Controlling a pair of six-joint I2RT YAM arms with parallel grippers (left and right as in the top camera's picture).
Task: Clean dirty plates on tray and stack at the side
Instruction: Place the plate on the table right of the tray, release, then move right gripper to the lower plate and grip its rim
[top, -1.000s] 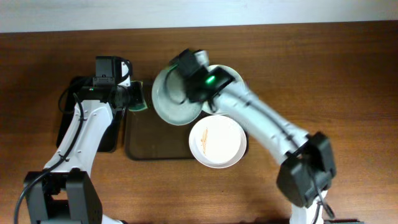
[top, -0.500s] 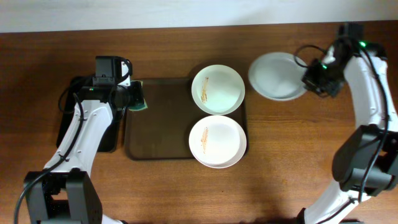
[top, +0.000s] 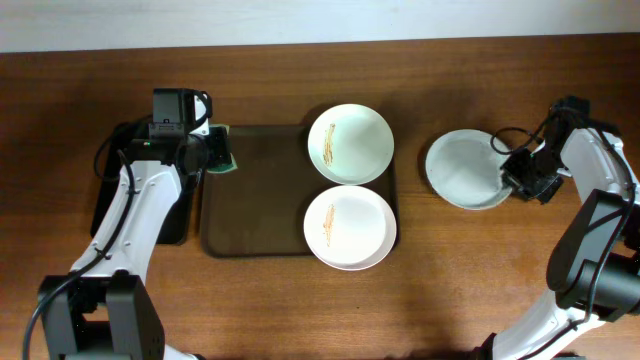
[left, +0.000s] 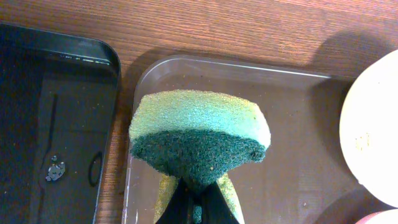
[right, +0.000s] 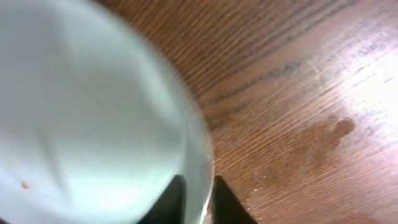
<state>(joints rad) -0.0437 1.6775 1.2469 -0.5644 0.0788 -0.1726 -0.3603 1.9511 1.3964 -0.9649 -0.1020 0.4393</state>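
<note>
The dark brown tray (top: 250, 215) holds two white plates with orange-brown streaks at its right end: one at the back (top: 350, 144) and one at the front (top: 350, 228). A pale bluish-white plate (top: 462, 169) is to the right of the tray, over the table; my right gripper (top: 512, 172) is opening at its right rim. In the right wrist view the plate (right: 81, 118) fills the left side, its rim between the fingers (right: 198, 202). My left gripper (top: 207, 153) is shut on a green and yellow sponge (left: 199, 134) over the tray's back left corner (left: 292, 149).
A smaller glossy black tray (top: 125, 190) lies left of the brown tray, under my left arm; it shows in the left wrist view (left: 56, 124). A white plate's edge (left: 373, 130) is at the right of that view. Bare wooden table (right: 298, 112) lies right of the pale plate.
My right gripper carried the pale plate from over the tray's back to the right side of the table, then forward and lower. The left arm and sponge have not moved.
</note>
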